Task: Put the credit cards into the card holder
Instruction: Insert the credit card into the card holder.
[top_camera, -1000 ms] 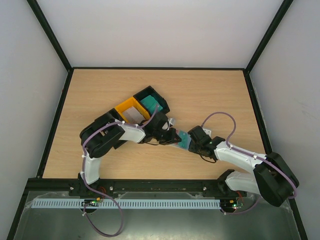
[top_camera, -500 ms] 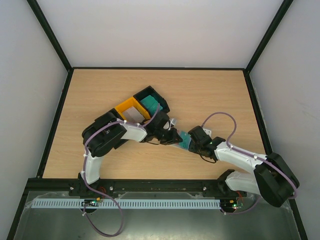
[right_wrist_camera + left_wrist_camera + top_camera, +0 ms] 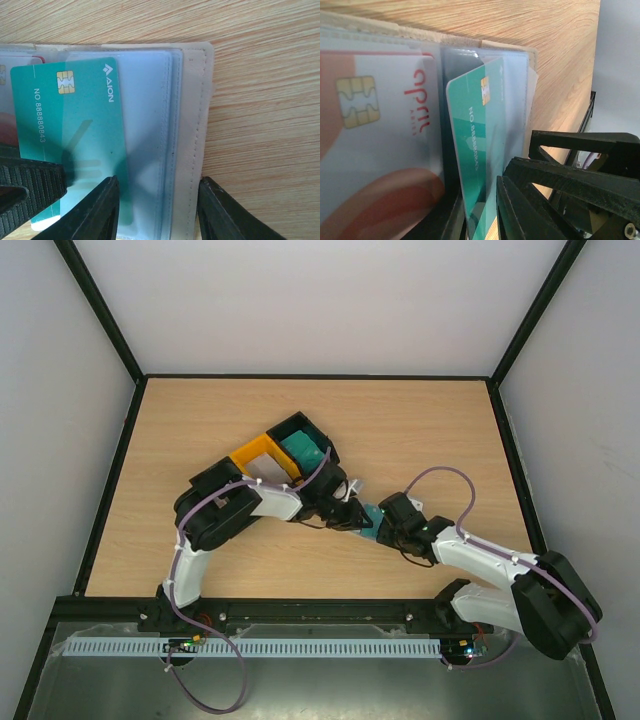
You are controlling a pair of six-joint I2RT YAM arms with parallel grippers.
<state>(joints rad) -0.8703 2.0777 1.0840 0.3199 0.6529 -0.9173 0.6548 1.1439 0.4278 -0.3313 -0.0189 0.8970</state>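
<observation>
You're looking at a teal card [image 3: 75,125] with white lettering and a gold chip, and a white card [image 3: 385,125] with red swirls and red lettering. The card holder [image 3: 192,125] is beige-edged and seemingly blue-grey inside. The table [image 3: 260,75] is pale wood grain.

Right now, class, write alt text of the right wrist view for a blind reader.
A teal card sits partly inside a clear slot of the open beige card holder, lying on a wooden table. The right end effector straddles the holder's right part with two black fingers at the bottom edge.
</observation>
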